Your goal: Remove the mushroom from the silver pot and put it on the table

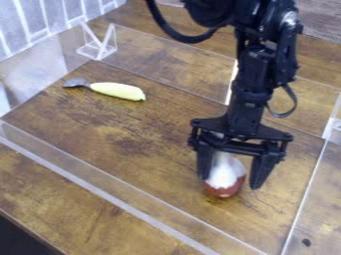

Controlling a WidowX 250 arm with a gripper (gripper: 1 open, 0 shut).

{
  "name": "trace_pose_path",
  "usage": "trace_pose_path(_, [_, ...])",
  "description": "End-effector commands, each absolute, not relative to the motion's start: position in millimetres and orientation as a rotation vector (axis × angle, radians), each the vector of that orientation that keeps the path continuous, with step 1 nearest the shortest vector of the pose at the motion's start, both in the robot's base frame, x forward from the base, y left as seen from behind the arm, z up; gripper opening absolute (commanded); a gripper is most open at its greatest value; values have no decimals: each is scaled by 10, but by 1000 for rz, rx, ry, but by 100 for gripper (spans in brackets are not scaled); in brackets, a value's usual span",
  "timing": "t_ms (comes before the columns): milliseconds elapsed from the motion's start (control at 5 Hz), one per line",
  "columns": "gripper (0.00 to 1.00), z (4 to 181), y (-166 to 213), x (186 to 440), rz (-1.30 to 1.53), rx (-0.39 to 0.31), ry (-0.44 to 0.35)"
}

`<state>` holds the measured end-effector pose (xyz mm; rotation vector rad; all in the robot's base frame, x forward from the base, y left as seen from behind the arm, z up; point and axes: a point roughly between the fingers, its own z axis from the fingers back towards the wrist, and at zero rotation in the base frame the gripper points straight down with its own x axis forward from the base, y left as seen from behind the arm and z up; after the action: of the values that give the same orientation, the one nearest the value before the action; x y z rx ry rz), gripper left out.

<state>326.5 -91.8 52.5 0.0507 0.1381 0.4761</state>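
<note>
Wood table (120, 129) w/ mushroom (222, 179), yellow-handled utensil, acrylic strips (94, 189).
</note>
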Motion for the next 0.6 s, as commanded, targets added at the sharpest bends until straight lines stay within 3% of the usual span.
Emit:
trace_pose_path(0, [100, 910, -805, 3424, 507, -9, 46])
trace_pose_path(400, [100, 988, -723, 3566, 527, -22, 49])
